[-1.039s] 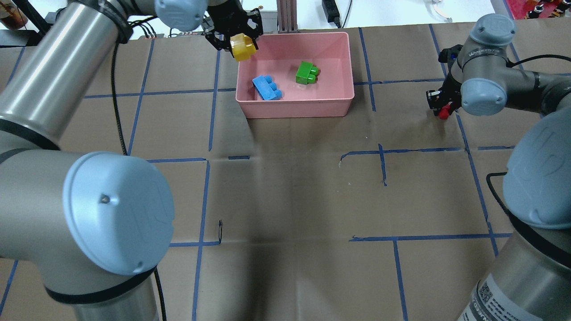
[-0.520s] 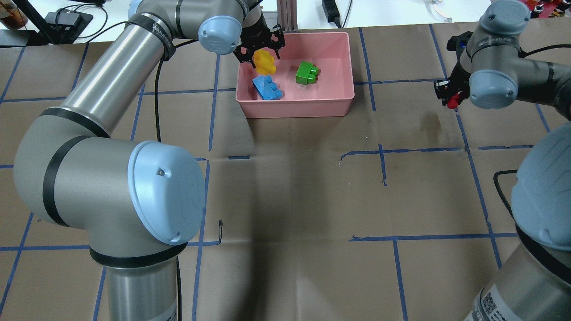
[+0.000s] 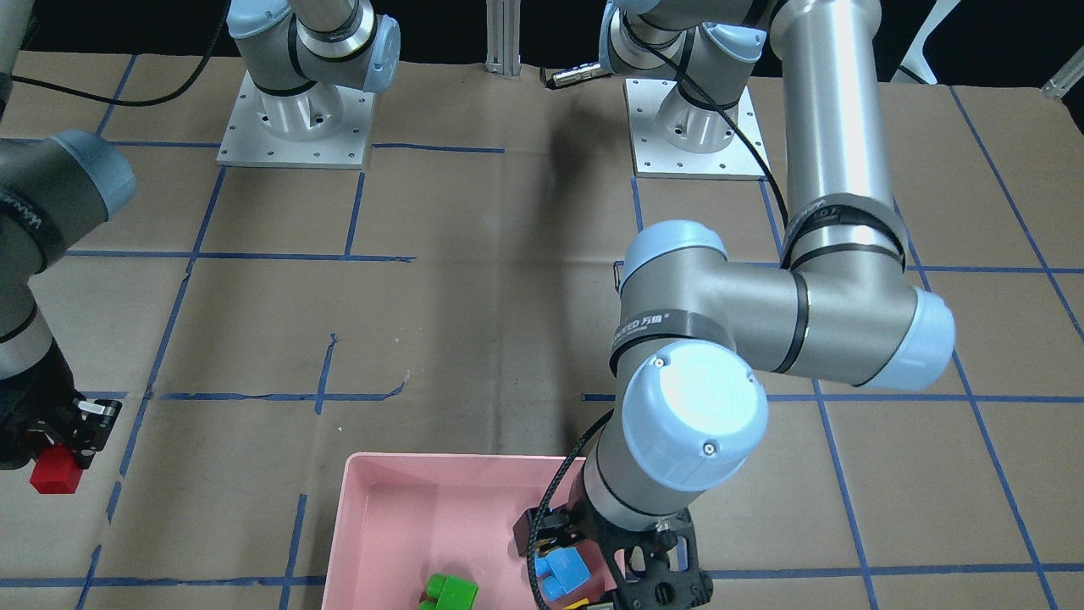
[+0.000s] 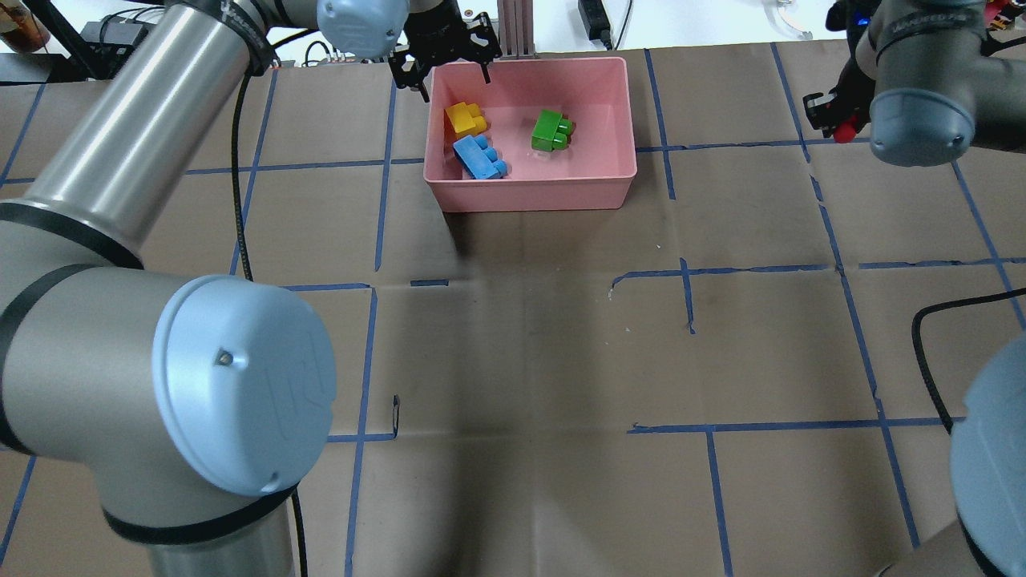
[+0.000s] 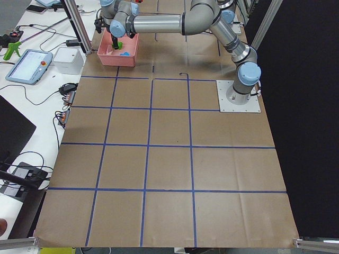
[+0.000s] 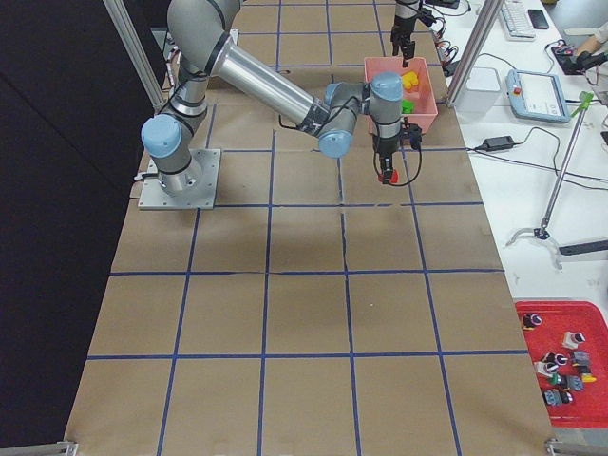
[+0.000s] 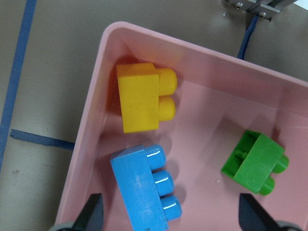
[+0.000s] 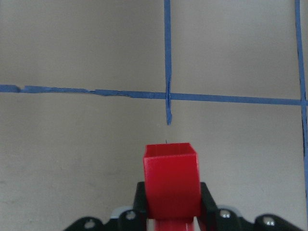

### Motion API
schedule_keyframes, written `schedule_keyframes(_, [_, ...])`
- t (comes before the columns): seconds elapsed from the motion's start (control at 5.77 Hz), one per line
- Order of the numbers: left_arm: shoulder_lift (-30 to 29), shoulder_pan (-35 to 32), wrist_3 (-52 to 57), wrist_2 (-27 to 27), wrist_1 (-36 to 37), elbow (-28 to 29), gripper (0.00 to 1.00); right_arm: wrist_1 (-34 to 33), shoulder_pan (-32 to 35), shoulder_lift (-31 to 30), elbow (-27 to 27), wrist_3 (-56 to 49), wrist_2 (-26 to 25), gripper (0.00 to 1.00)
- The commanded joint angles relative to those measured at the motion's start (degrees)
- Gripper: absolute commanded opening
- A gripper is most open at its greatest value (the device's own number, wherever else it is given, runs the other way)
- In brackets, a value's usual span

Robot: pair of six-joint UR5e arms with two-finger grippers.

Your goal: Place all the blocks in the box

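Yellow block (image 4: 466, 119) — dropped, lay in box (image 4: 561, 191) below wide-spread left gripper (image 4: 454, 85); right gripper (image 8: 172, 214) held red block (image 8: 171, 179) — the last.

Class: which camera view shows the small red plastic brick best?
Right wrist-mounted: the small red plastic brick sits large in the jaws of the right gripper. Front-facing shows it small; overhead and exterior right, mere specks.

box (image 4: 545, 192): pink, upright.
yellow brick (image 4: 465, 119), blue brick (image 4: 479, 157), green brick (image 4: 551, 131): tipped sideways inside.
red brick (image 8: 171, 180): I see it held aloft, outside.
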Motion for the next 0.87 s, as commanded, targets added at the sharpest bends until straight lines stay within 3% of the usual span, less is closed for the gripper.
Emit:
schedule_keyframes(0.0, [11.2,2.8,9.0,2.8,-5.6,-8.9,0.99,-1.2,7.5,-2.4,-1.2,-2.5,4.2,0.08])
schedule_keyframes(0.17, [19.0,5.9,14.1,2.7,-5.6,-17.3,0.99,-1.2,11.1,0.0,-6.6,-2.6,6.4,0.08])
schedule_keyframes(0.52, [34.0,8.3,19.7,2.8,-5.1,-33.0,0.99,-4.7,19.5,10.6,-18.3,-6.5,5.7,0.08])
schedule_keyframes(0.69, [37.5,8.3,19.7,2.8,-5.4,-35.6,0.99,-4.6,21.0,14.3,-21.7,-6.5,6.2,0.11])
